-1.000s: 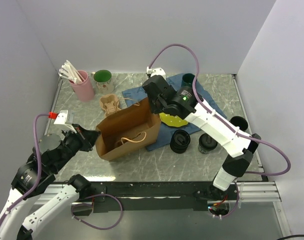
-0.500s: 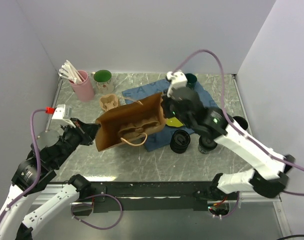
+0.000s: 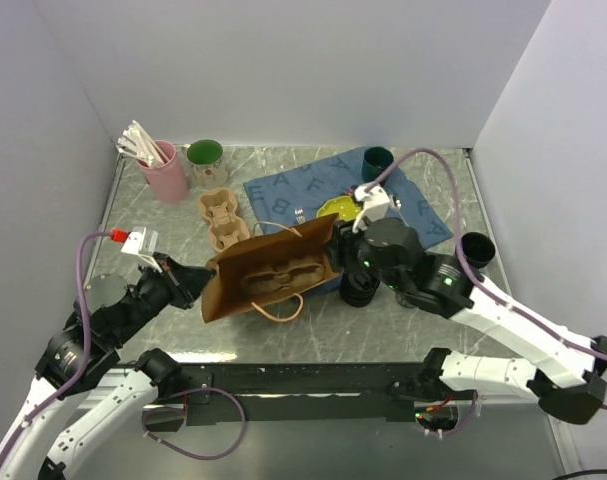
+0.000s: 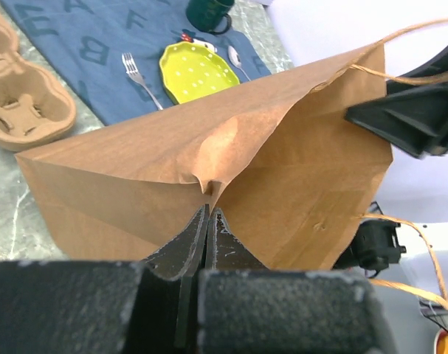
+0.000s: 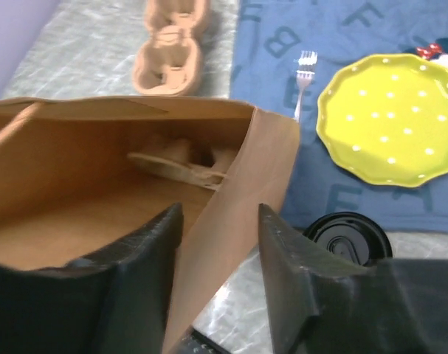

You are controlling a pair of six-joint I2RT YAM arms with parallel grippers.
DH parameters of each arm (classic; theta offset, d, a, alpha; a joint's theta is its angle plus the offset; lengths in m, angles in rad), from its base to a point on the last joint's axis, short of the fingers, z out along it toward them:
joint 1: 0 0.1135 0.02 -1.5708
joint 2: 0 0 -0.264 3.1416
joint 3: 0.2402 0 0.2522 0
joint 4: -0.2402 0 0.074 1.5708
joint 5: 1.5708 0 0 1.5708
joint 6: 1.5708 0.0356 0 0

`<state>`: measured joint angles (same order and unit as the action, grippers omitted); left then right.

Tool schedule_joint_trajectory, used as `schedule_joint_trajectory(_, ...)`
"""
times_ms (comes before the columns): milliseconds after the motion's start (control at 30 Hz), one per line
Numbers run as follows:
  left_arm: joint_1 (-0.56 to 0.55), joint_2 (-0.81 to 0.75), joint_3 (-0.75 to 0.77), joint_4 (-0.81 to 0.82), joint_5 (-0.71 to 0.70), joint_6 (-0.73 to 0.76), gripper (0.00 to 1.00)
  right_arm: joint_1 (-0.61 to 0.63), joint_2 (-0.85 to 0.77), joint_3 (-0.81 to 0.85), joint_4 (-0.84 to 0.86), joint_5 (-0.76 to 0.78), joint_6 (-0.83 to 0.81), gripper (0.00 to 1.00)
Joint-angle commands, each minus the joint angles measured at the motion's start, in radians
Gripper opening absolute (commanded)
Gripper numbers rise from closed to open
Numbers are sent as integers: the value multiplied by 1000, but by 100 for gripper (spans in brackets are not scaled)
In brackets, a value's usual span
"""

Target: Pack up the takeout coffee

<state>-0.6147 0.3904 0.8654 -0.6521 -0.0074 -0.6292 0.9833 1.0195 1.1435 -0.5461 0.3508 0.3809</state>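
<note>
Brown paper bag (image 3: 268,280) stands upright between the two arms, its open mouth facing up. The left end effector (image 3: 195,283) has its fingers pressed together on the rim at the left end of the bag's mouth, and the paper puckers where they pinch it in the left wrist view. The right end effector (image 5: 220,214) is spread at the mouth. One finger sits inside the bag and the other outside, with the bag's side wall in the gap between them and not squeezed. One black lidded cup (image 5: 347,234) stands upright on the desk just beside that outer finger, outside the bag and at the near edge of the blue lettered cloth (image 3: 283,190). From above it is partly covered by the right arm. On the cloth lie a yellow dotted plate (image 5: 390,122) and a fork (image 5: 303,74). A tan cup carrier (image 3: 221,218) sits behind the bag.
</note>
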Motion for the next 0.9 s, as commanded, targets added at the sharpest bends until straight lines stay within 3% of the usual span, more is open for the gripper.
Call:
schedule_joint_trajectory(0,1,-27,-9,-18,70,-6,1,6,-122,-10,-5,-174,3,64)
schedule_joint_trajectory(167,1,-48,-32,-12,177,16,1,6,-260,-10,-89,-292,44,67)
schedule_joint_trajectory(500,1,-128,-74,-101,198,37,1,8,-283,73,-388,-148,130,68)
schedule_joint_trajectory(867,1,-171,-68,-150,210,3,1,8,-254,25,-403,-55,230,68)
